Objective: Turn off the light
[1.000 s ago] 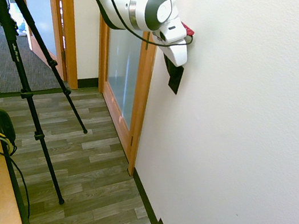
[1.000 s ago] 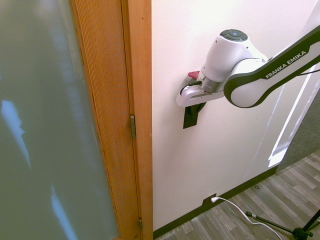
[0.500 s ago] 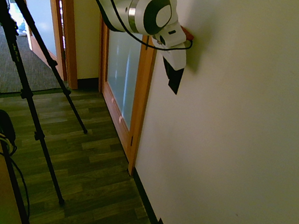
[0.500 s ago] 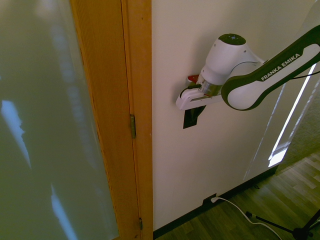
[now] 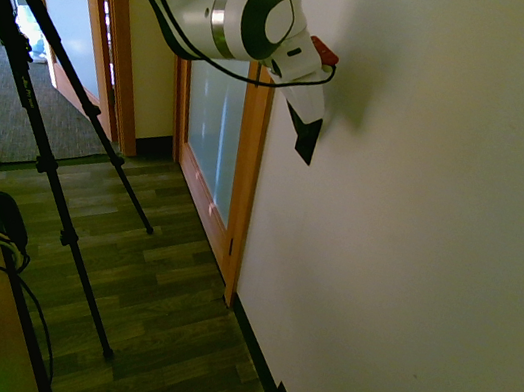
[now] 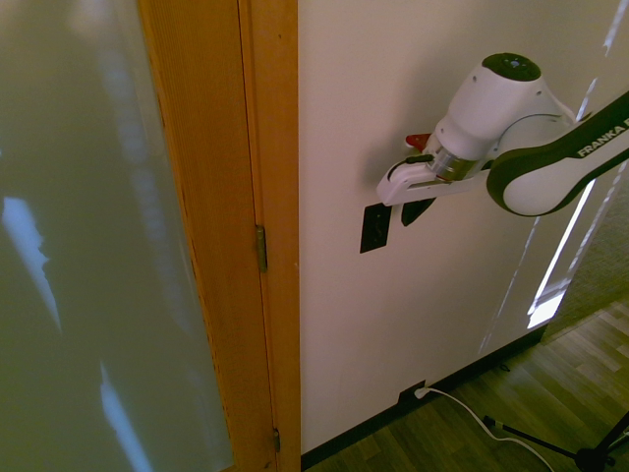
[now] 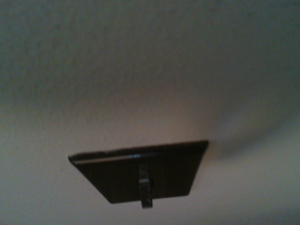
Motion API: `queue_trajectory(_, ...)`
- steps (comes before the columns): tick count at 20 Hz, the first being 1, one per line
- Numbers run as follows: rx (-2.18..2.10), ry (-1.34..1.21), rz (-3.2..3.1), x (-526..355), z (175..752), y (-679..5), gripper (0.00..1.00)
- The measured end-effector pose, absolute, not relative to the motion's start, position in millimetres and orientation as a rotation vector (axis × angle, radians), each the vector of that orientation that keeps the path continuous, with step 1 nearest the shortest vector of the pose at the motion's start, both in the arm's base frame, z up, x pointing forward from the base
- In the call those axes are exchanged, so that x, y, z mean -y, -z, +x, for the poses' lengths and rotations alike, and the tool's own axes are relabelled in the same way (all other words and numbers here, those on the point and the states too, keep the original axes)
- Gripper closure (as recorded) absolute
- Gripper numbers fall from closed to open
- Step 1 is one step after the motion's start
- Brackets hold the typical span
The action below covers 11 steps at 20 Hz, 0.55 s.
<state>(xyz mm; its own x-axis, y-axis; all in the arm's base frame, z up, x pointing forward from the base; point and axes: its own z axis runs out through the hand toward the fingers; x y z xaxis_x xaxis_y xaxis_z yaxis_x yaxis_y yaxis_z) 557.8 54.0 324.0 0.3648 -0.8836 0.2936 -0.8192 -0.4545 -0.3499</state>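
My jaws [image 6: 416, 210] are pressed together, with nothing between them, near the wall [image 6: 344, 324]. The black switch plate [image 6: 374, 228] sits upright on that wall, just beside my fingertips and between them and the door frame [image 6: 280, 197]; the room around me is dim.

There are two black wall plates, one switch plate [image 6: 374, 228] and one outlet plate [image 6: 404, 395] towards 5 o'clock in the second exterior view, one white plug [image 6: 422, 392], two glass doors [image 5: 213, 137] and two door hinges [image 6: 260, 248].
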Motion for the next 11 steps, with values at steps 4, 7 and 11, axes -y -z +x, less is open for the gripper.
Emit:
queue_trajectory(4,-1.561,0.641,-2.477,-52.5,527.0,-325.6,1.0)
queue_trajectory(7,-1.576,0.6,-2.489,-51.5,506.0,-317.8,1.0)
queue_trajectory(11,-1.589,0.543,-2.504,-51.3,480.7,-302.2,1.0)
